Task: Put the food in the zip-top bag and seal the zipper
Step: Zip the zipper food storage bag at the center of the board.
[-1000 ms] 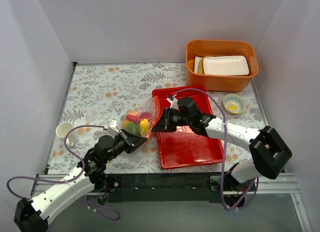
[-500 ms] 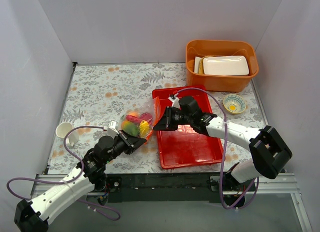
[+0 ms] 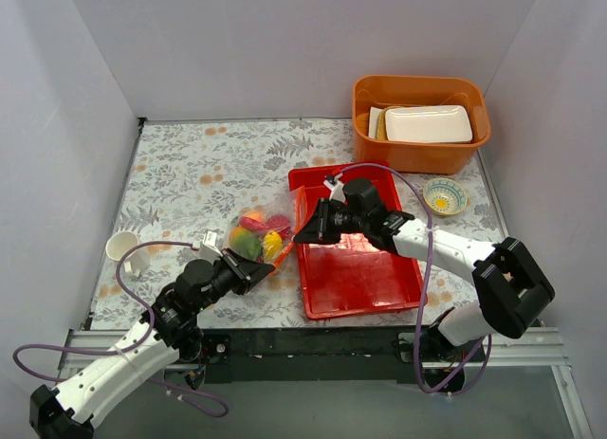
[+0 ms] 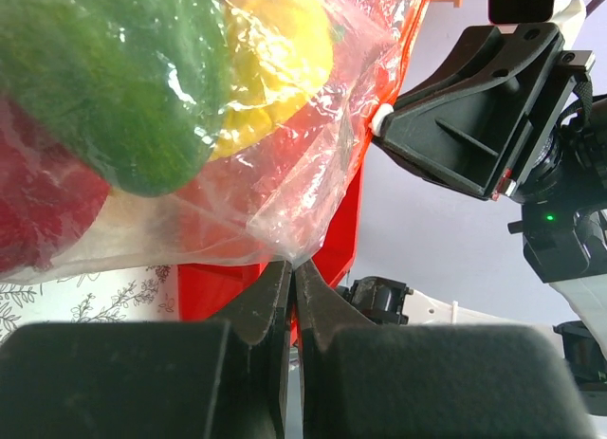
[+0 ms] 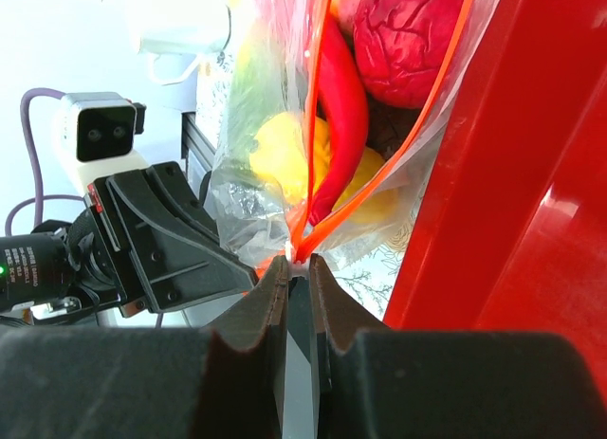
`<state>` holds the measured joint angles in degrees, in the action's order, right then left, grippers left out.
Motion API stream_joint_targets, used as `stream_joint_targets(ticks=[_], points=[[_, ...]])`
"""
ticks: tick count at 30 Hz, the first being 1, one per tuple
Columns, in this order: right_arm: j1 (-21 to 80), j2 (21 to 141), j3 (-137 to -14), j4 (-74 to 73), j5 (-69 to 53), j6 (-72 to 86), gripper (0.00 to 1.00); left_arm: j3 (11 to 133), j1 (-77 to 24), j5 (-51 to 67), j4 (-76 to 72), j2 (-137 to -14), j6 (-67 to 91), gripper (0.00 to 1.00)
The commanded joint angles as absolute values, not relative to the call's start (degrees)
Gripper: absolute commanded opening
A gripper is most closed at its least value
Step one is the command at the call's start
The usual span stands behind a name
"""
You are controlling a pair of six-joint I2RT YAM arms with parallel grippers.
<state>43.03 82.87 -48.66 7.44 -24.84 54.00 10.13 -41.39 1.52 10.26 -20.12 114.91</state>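
The zip-top bag [image 3: 258,232] is held just left of the red tray [image 3: 365,268], with the food [image 3: 248,240] inside. Through the plastic the left wrist view shows a green piece [image 4: 104,79], a yellow piece [image 4: 275,50] and a red piece [image 4: 38,211]. My left gripper [image 4: 292,261] is shut on the near corner of the bag's mouth. My right gripper [image 5: 298,259] is shut on the slider of the zipper [image 5: 379,183], whose two orange strips spread apart above the grip. A red chilli [image 5: 341,107] and a dark red piece [image 5: 408,41] lie between them.
At the back right an orange tub [image 3: 420,155] holds a white foam tray [image 3: 428,123]. A small patterned bowl [image 3: 444,195] sits in front of it. A white cup [image 3: 124,247] stands near the left wall. White walls enclose the floral table.
My right gripper has shifted slightly right and away with the zipper slider. The left arm has barely moved. Both grips hold.
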Motion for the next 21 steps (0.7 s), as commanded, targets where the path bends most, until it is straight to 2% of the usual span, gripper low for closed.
stream_joint_targets(ticks=[1,21], points=[[40.78,83.32,-51.94,8.26,-23.03,52.38,0.12,11.69,-41.22,-1.32,15.29,-18.90,116.72,0.00],[38.50,84.64,-53.35,8.96,-23.64,51.50,0.12,12.13,-41.22,-2.11,19.42,-16.17,117.33,0.00]])
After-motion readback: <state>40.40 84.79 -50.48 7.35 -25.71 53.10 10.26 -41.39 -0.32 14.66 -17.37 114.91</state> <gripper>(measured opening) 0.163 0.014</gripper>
